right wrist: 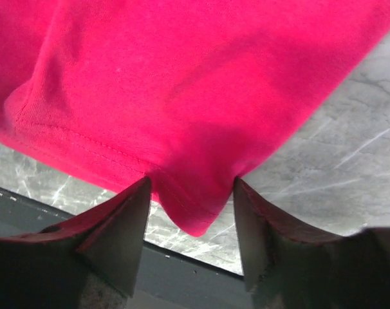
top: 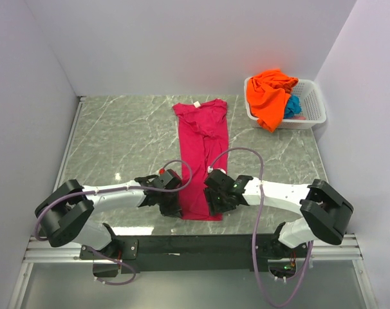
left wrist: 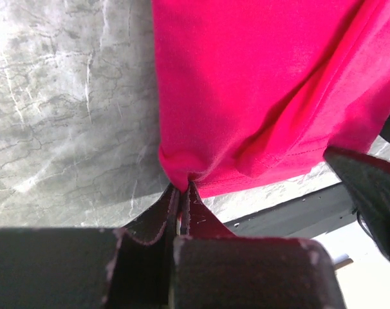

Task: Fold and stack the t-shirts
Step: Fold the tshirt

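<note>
One soft magenta t-shirt point(top: 204, 148) lies folded narrow, hem pinched by left gripper point(left wrist: 182, 190), right gripper point(right wrist: 192, 183) splayed

Soft matt magenta-pink cloth shirt point(top: 204, 148) on glossy marble-look table point(top: 118, 141); white plastic basket point(top: 313, 102).

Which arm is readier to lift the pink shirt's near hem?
Left. The left hand is shut on a hem corner of the pink shirt; the right hand is open, only straddling the other corner.
</note>
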`<move>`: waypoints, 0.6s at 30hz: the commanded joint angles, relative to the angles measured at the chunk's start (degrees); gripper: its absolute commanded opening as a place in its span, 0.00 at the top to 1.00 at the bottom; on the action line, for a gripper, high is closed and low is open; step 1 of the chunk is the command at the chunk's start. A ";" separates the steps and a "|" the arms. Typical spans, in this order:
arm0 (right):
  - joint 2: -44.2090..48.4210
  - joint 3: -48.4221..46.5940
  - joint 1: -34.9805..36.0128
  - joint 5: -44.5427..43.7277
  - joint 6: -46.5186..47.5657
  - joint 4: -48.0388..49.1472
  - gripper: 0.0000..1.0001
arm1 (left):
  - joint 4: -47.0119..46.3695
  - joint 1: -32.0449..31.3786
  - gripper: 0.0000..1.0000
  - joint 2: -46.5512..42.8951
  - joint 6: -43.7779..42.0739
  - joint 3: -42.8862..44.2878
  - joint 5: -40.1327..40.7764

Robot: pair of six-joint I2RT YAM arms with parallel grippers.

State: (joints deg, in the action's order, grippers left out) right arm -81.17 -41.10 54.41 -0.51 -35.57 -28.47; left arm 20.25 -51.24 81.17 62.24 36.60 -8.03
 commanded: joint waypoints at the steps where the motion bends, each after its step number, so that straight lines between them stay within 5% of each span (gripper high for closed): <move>1: -0.13 1.37 0.34 -2.47 -2.48 -0.80 0.42 | 4.01 -0.44 0.99 -0.39 0.43 0.40 4.78; 7: 3.03 4.36 0.26 -4.41 -5.38 -3.43 0.64 | 6.82 -0.52 0.99 -1.27 1.92 -0.12 5.66; 8: 3.47 4.97 0.34 -3.80 -5.99 -3.52 0.75 | 6.99 -0.52 0.99 -1.45 2.18 -0.30 5.66; 11: 4.79 7.35 0.26 -2.74 -7.22 -3.00 0.86 | 6.73 -0.52 0.99 -1.80 2.62 -0.65 5.31; 18: 9.08 10.69 0.26 0.34 -8.64 -0.27 1.00 | 6.82 -0.61 0.99 -1.71 2.45 -0.65 4.69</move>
State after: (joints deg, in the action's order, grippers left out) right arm -73.25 -33.04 54.39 -1.39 -42.89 -26.28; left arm 23.46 -51.48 79.99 64.66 36.67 -5.65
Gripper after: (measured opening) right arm 0.010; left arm 0.023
